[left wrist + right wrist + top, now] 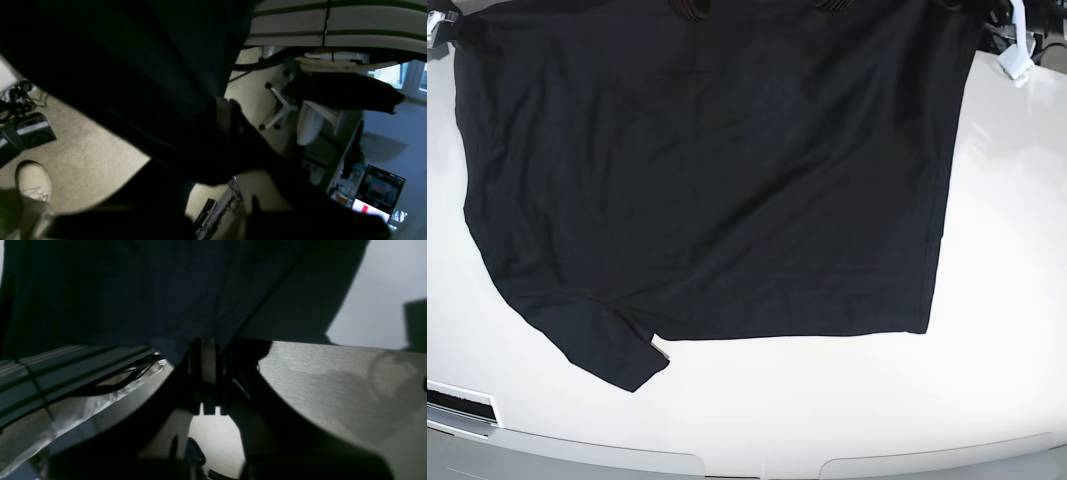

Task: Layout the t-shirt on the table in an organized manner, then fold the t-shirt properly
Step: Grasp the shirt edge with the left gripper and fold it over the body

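Right wrist view: right gripper (pixel 208 380) fingers (pixel 209 356) pressed together, clenched on a fold of the black t-shirt (pixel 150 290). Cloth fans out from the pinch toward 12 o'clock and fills the upper frame. Beyond it, at 3 o'clock, pale carpet floor (pixel 333 386); at 9 o'clock, a striped panel with cables.

Left wrist view: left gripper (pixel 230 116) fingers also clamped on the t-shirt (pixel 133 66); the pinch sits at frame center and fabric runs from it toward 10 o'clock, covering most of the view. Farther off: a beige shoe (pixel 33 183) at 8 o'clock, black boxes with cables at 9 o'clock, a white swivel chair (pixel 300 116) at 3 o'clock, a lit monitor (pixel 377 193) at 4 o'clock. Screen content too blurred to read.

Base view: t-shirt (pixel 707 170) spread over the white table (pixel 827 400), one sleeve (pixel 607 345) at 7 o'clock, straight edge running along the 3 o'clock side, top edge leaving the frame at 12 o'clock where the arms hold it. A white tag-like piece (pixel 1017 60) at 1 o'clock, no legible text. No readable brand or label on the shirt.
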{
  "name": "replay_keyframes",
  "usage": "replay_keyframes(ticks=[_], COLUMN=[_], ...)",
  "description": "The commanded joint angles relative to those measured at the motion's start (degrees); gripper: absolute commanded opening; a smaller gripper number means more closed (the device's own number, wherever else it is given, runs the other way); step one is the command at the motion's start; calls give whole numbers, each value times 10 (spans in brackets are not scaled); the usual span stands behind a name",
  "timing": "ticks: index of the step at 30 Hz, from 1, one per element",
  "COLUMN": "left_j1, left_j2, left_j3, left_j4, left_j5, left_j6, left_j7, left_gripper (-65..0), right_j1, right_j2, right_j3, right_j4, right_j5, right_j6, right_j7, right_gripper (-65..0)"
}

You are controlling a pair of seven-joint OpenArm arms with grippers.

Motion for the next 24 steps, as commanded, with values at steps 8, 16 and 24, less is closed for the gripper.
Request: replay_keyframes(ticks=[8,16,24], left_j1=[-80,-153,-192], left_j2=[8,41,41], left_j3=[-5,-5,-5], left_j4=[17,17,17], left_j5=[-10,-10,77], left_j6=[-3,-3,-3], left_j7=[-30,-37,-108], left_gripper=[-650,-650,-650], right_j1=[22,89,122], right_j2=[12,9,9], right_j3=[6,6,6], right_j4=[8,3,1], right_j5=[61,5,-58], right_j6=[3,3,3], right_j7=[2,2,50], right_gripper=[-650,-650,-650])
